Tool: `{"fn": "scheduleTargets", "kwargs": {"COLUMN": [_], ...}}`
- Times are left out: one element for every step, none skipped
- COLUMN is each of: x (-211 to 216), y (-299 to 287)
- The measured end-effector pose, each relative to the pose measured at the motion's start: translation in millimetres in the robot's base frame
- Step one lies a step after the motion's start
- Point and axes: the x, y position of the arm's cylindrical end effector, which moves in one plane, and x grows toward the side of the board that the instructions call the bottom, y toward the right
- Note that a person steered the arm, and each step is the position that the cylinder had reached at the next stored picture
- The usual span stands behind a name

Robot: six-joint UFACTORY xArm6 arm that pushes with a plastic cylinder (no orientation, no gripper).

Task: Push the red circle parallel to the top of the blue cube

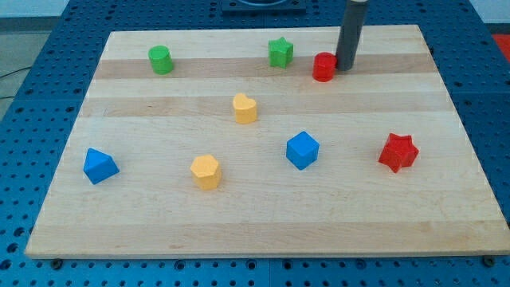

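Note:
The red circle [323,67] is a short red cylinder near the view's top, right of centre. My tip [345,67] stands right against its right side, touching or nearly touching. The blue cube [302,150] sits lower on the board, below and slightly left of the red circle. The rod rises from the tip to the view's top edge.
A green star [280,53] lies just left of the red circle. A green cylinder [160,60] is at top left. A yellow heart [245,108] is mid-board, a yellow hexagon [205,171] lower left, a blue triangle [100,166] far left, a red star [398,152] right.

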Motion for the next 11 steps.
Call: {"fn": "scheduleTargets", "kwargs": {"x": [43.6,33.5,13.8,-11.9,-11.4,-14.1,-14.4,-14.8,1.9,13.1,0.3], "y": [-28.4,-2.7,50.3,29.4,16.5,16.5,-2.2,-63.2,-66.6,-62.8,-38.2]}}
